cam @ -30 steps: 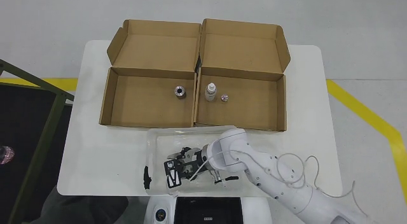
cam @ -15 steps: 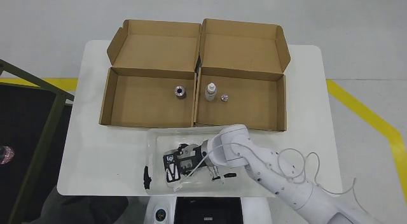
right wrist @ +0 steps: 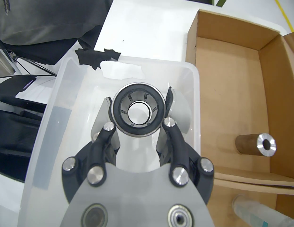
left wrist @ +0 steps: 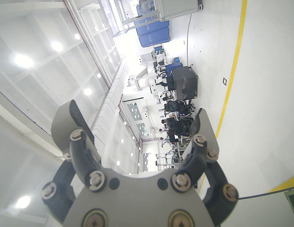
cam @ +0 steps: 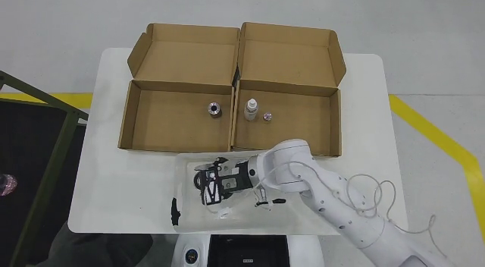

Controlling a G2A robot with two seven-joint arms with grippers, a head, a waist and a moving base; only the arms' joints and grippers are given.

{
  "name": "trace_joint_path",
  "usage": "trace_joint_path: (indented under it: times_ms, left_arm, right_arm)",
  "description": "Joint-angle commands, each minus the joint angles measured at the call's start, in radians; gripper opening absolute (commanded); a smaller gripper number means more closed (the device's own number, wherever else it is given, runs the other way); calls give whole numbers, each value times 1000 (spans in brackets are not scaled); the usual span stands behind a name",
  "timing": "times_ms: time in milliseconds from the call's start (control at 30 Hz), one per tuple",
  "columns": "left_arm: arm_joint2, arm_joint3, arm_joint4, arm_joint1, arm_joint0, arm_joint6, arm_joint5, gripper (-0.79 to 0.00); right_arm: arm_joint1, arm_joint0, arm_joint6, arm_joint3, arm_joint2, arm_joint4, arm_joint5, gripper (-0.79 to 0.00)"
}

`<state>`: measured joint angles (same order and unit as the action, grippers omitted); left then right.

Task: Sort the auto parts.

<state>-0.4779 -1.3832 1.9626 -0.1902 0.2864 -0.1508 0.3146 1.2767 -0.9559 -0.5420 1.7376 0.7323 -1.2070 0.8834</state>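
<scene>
My right gripper (right wrist: pixel 138 100) is shut on a black-rimmed metal bearing sleeve (right wrist: pixel 138 112), holding it over the clear plastic bin (right wrist: pixel 128 60). From above, that gripper (cam: pixel 213 184) hangs over the bin's (cam: pixel 184 162) left half. The left cardboard box (cam: pixel 163 119) holds a metal cylinder (cam: pixel 214 108), which stands upright on that box's (right wrist: pixel 232 76) floor. A white bottle (cam: pixel 251 108) and a small part (cam: pixel 267 116) sit in the right box (cam: pixel 303 123). My left gripper (left wrist: pixel 137 121) is open with nothing between its fingers, aimed out at the room.
A small black part (cam: pixel 270 202) of the arm hangs over the bin. Black tape (right wrist: pixel 97 56) sticks to the bin's rim. Both box lids stand open at the back. A dark screen (cam: pixel 246 250) sits at the table's near edge.
The right gripper has moved up with the bearing sleeve, staying over the same part of the bin.
</scene>
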Motion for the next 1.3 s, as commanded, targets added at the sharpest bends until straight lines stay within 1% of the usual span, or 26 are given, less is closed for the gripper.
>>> trace_joint_path:
  times_ms: [0, 133, 433, 767, 1033, 1267]
  left_arm:
    - [0, 0, 0, 0, 0, 0, 0, 0]
    - [0, 0, 0, 0, 0, 0, 0, 0]
    - [0, 0, 0, 0, 0, 0, 0, 0]
    - [0, 0, 0, 0, 0, 0, 0, 0]
    - [0, 0, 0, 0, 0, 0, 0, 0]
    - [0, 0, 0, 0, 0, 0, 0, 0]
  right_arm:
    - [-4, -1, 3, 16, 17, 4, -2, -785]
    - [-11, -2, 14, 47, 48, 12, -10, -785]
    - [-12, 15, 45, 86, 71, 13, -46, -785]
    - [-13, 55, 78, 77, 114, 12, -81, -785]
    - [-19, 70, 98, 63, 156, 12, -86, -785]
    - [-11, 100, 142, 14, 145, 18, -105, -785]
